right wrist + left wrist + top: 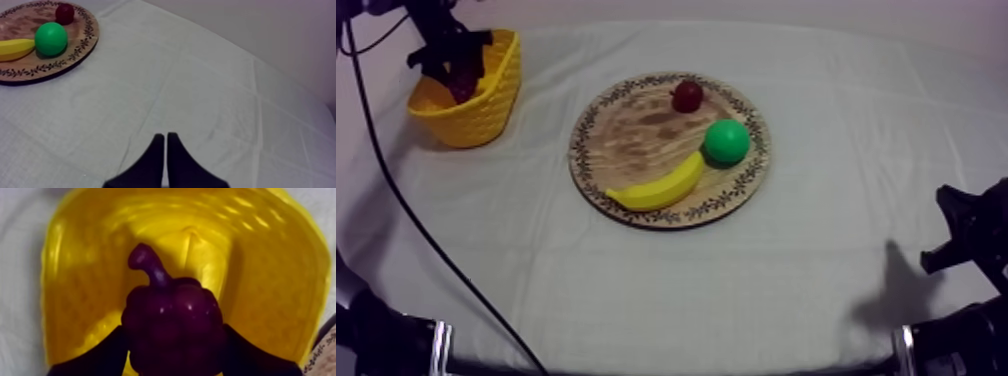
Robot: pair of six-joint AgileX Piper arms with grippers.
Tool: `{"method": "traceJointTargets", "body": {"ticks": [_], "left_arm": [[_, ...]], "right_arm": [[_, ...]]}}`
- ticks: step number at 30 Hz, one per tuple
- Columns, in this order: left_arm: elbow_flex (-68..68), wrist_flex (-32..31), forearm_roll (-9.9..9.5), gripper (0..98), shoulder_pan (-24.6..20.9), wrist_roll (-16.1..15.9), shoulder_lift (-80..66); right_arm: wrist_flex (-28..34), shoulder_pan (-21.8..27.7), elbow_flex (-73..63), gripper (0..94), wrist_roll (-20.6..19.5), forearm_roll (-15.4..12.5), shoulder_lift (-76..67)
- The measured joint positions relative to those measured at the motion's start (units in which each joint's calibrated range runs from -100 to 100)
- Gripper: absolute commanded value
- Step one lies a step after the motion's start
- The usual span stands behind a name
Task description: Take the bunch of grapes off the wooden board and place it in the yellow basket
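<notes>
The dark purple bunch of grapes [172,320] hangs inside the yellow basket [80,288], its stem pointing up, with my left gripper [172,355] shut on it from both sides. From above, my left gripper [461,72] reaches down into the yellow basket [476,110] at the table's far left, and the grapes [464,80] show dark between its fingers. The round wooden board [636,125] lies mid-table. My right gripper [165,150] rests shut over bare cloth at the right side, its fingers together in a narrow wedge.
On the board lie a yellow banana [658,186], a green round fruit [726,141] and a small red fruit [687,96]. The right arm [971,235] sits low at the right edge. Bare cloth stretches between board and basket.
</notes>
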Motion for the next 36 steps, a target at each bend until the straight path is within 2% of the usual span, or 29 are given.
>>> {"method": "traceJointTargets", "body": {"ticks": [7, 17, 20, 28, 36], "left_arm": [[-0.2, 0.0, 0.85, 82.5, 0.3, 0.1, 0.3], [2.6, -1.2, 0.64, 88.9, 1.4, 1.9, -5.1], [4.2, -1.3, 0.70, 88.2, 1.5, 2.3, -7.5], [9.7, -1.7, 0.99, 75.7, 1.6, 2.6, -16.6], [17.8, -6.5, 1.94, 75.0, 2.7, 1.5, -27.9]], "right_arm": [[0.0, 0.0, 0.0, 0.3, 0.0, 0.0, 0.0], [0.0, 0.0, 0.0, 0.3, 0.0, 0.0, 0.0], [0.0, 0.0, 0.0, 0.3, 0.0, 0.0, 0.0], [0.0, 0.0, 0.0, 0.3, 0.0, 0.0, 0.0], [0.0, 0.0, 0.0, 0.3, 0.0, 0.0, 0.0]]}}
